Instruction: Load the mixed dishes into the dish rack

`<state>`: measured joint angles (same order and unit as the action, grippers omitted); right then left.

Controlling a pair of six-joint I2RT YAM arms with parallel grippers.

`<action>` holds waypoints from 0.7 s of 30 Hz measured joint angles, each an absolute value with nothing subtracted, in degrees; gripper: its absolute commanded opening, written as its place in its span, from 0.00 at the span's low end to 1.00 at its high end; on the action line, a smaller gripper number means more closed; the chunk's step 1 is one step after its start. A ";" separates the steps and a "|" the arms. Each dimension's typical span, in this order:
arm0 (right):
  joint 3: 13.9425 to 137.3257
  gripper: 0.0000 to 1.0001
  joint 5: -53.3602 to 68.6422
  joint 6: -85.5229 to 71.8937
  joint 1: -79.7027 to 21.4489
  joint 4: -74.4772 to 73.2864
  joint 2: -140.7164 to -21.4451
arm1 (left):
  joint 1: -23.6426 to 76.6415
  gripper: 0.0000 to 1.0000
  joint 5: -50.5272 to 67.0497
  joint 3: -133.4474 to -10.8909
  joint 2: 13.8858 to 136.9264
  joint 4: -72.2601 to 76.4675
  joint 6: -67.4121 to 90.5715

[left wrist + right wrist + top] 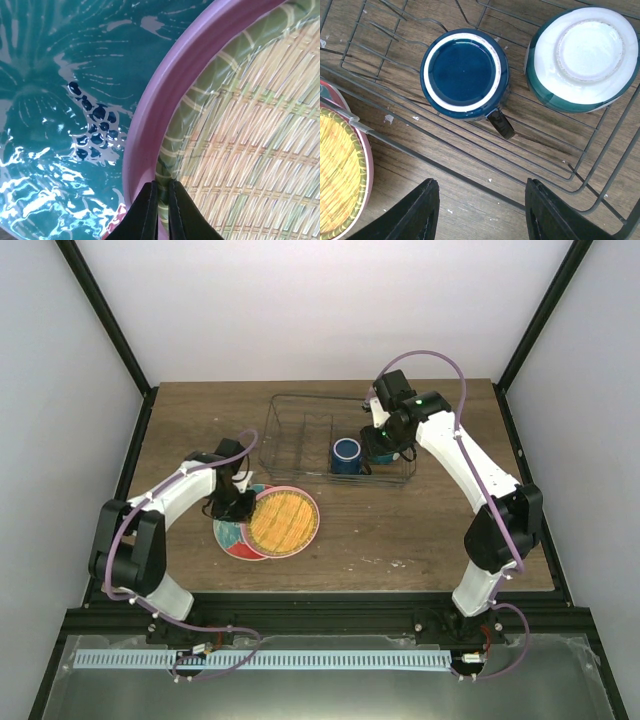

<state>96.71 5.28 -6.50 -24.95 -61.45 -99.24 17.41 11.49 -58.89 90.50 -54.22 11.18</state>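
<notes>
Left gripper [161, 187]: clamping the pink rim of the woven-pattern plate [250, 150], which is lying on a teal floral plate [60, 100]; right gripper [481, 200]: jaws standing apart, hovering empty over the dish rack [300, 440]; dark blue mug [464, 72] and teal-sided bowl [582, 55]: sitting upside down inside the rack.

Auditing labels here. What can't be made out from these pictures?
- Top view: small cream bowl with teal outside, hidden under the right gripper.
- Left wrist view: whether the left gripper truly pinches the pink-rimmed woven-pattern plate; too close.
- Any view: teal floral plate, mostly covered or cut off.
</notes>
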 measured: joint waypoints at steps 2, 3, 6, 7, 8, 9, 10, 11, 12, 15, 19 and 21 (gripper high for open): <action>96.71 0.49 5.28 -6.48 -24.95 -61.43 -99.24 | 17.41 0.00 11.44 -59.05 90.21 -54.85 10.90; 96.71 0.49 5.28 -6.48 -24.95 -61.43 -99.24 | 17.41 0.00 11.31 -59.16 90.04 -55.29 10.63; 96.71 0.49 5.30 -6.48 -24.95 -61.41 -99.15 | 17.41 0.00 11.14 -59.42 89.23 -56.51 9.85; 96.71 0.49 5.30 -6.48 -24.95 -61.41 -99.11 | 17.41 0.00 11.07 -59.48 88.92 -56.93 9.67; 96.71 0.49 5.30 -6.48 -24.95 -61.41 -99.02 | 17.41 0.00 11.03 -59.61 88.53 -57.36 9.45; 96.71 0.49 5.30 -6.48 -24.95 -61.39 -98.98 | 17.41 0.00 10.98 -59.72 88.14 -57.74 9.23; 96.71 0.49 5.30 -6.48 -24.95 -61.39 -98.94 | 17.39 0.00 10.98 -59.88 87.85 -58.06 9.10; 96.71 0.49 5.30 -6.48 -24.95 -61.36 -98.89 | 17.39 0.00 10.98 -60.05 87.57 -58.41 8.93; 96.71 0.49 5.30 -6.48 -24.95 -61.36 -98.89 | 17.39 0.00 10.98 -60.29 87.44 -58.72 8.82; 96.71 0.50 5.37 -6.48 -24.95 -61.30 -98.89 | 17.39 0.00 10.96 -61.08 87.37 -59.18 8.64; 96.71 0.56 7.05 -6.50 -24.95 -61.01 -98.87 | 17.39 0.14 10.70 -61.73 87.37 -59.48 8.34; 96.66 0.57 8.16 -6.57 -24.97 -60.80 -98.76 | 17.39 0.25 10.28 -62.06 87.37 -59.70 8.25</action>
